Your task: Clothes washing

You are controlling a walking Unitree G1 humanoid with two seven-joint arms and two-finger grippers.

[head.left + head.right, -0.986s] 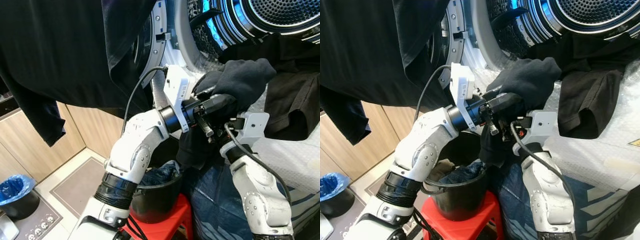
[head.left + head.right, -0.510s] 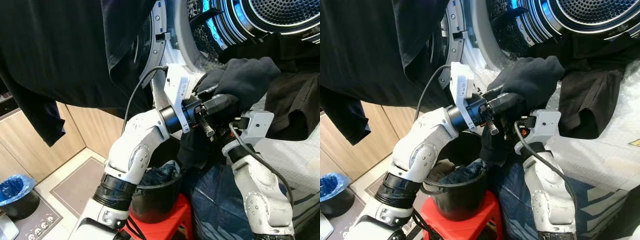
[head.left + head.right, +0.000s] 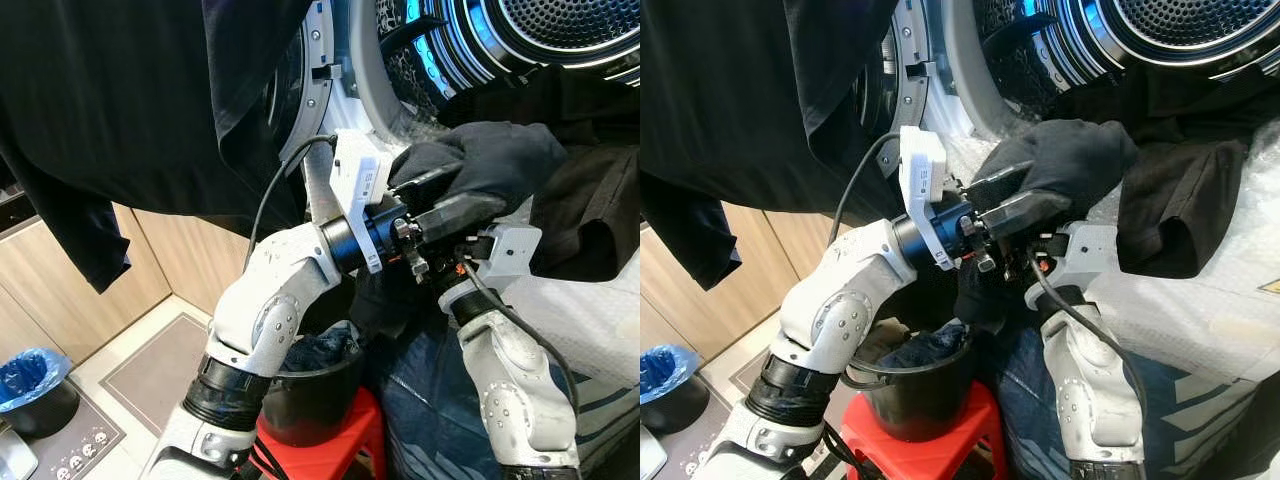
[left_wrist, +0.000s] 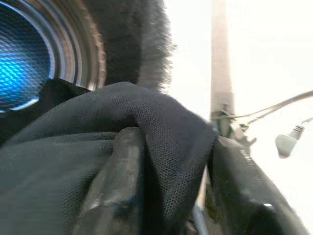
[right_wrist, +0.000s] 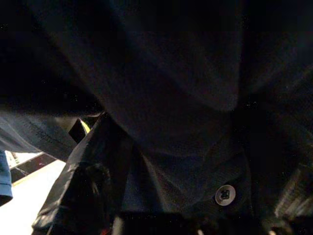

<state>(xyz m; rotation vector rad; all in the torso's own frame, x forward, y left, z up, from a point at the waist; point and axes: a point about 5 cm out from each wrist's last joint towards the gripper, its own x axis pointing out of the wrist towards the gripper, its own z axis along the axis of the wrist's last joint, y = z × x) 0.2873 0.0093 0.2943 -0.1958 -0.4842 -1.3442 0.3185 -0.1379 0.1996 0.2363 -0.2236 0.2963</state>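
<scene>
A fold of dark mesh garment [image 4: 98,161] is seen gripped between the two black fingers [image 4: 117,186] of the left tool [image 4: 171,196], with the blue-lit perforated drum [image 4: 24,54] and its ribbed metal rim [image 4: 90,49] behind it.

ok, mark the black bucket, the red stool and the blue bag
black bucket [image 3: 925,395]: right eye view, front wall.
red stool [image 3: 940,452]: right eye view, seat's front edge.
blue bag [image 3: 25,375]: left eye view, crumpled top.

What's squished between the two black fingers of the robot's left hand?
A fold of the dark shirt sits between the left gripper's fingers; the left wrist view shows it best.
</scene>
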